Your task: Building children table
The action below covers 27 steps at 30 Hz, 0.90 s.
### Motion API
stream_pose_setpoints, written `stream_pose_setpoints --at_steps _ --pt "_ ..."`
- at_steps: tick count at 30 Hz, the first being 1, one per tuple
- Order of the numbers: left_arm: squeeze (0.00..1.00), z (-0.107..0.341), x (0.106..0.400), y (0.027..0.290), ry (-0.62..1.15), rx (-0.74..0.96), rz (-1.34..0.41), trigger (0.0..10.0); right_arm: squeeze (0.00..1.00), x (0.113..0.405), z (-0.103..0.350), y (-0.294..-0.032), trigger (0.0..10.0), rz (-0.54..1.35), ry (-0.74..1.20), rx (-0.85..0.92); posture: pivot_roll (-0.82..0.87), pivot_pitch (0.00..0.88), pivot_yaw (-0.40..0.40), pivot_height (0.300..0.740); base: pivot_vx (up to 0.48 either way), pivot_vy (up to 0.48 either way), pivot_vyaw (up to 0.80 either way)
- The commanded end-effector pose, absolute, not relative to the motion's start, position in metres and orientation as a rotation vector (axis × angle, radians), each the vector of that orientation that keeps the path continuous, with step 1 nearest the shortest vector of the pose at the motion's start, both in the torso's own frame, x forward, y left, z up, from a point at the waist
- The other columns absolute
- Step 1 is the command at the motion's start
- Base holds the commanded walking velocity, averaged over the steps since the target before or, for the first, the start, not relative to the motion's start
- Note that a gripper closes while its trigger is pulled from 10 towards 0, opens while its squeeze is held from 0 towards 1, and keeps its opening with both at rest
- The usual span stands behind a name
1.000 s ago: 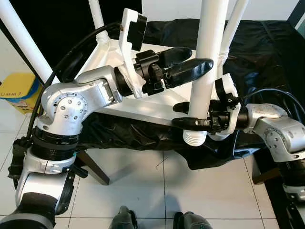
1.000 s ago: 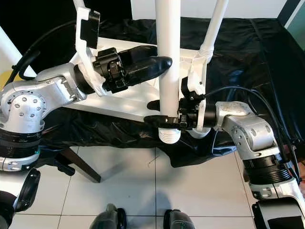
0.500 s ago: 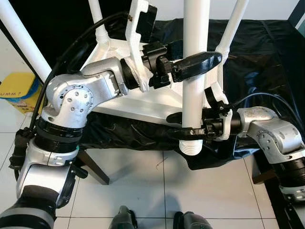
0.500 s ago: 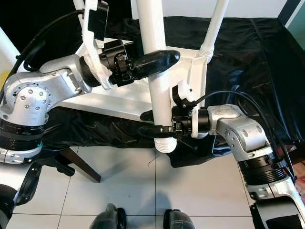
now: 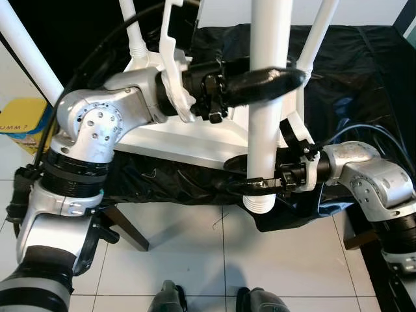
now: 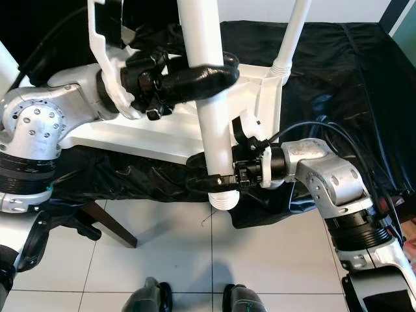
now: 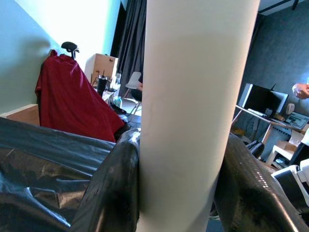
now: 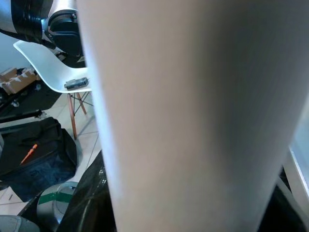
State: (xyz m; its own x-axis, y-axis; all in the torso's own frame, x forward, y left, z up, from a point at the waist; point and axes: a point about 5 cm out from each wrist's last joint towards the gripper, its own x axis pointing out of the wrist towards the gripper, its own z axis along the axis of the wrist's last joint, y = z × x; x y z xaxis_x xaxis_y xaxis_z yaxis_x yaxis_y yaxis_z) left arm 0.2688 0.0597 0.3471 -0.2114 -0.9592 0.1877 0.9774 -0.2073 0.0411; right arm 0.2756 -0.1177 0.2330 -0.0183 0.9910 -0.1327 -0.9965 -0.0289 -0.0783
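A yellow box [image 5: 23, 123] sits on the tiled floor at far left, beside an upturned white children's tabletop [image 5: 188, 140] resting on a black-draped surface [image 5: 364, 71], with three white legs already standing up from its corners. The left gripper [image 5: 276, 79] reaches in from the left and closes its two black fingers around the upper part of a fourth table leg [image 5: 268, 97], one finger crossing in front of the tube. Lower down, the right gripper [image 5: 250, 185] comes in from the right and clamps the same leg just above its ribbed, threaded end [image 5: 260, 203]. The leg's long axis runs near upright, slightly tilted, and it hangs in front of the tabletop's near edge, its threaded end below that edge and over the floor, clear of any mount. Judging from this, the threaded end must be brought to the near corner, where the right gripper is the closer of the two. That corner's socket is hidden behind the leg and the right wrist. The leg's top is cut off by the frame, and both wrist views show little beyond white tube between dark fingers and the room around it.
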Motion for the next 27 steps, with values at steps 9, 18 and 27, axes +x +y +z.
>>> stream_pose_setpoints --at_steps 9,18,27 --pt "0.0 0.348 0.259 0.055 -0.175 -0.08 -1.904 0.0 0.0 0.283 0.23 -0.125 10.0 1.522 0.074 -0.141 0.06 0.169 -0.001 0.74 0.0 0.0 0.0" --pt "0.0 0.341 0.283 0.053 -0.183 0.064 -1.695 10.0 1.0 0.289 0.235 -0.125 10.0 1.464 0.049 -0.098 0.06 0.158 0.001 0.74 0.0 0.0 0.0" --pt "0.0 0.348 0.304 0.057 -0.155 0.116 -1.468 10.0 1.0 0.297 0.238 -0.128 10.0 1.351 -0.003 -0.074 0.05 0.162 0.01 0.74 0.0 0.0 0.0"
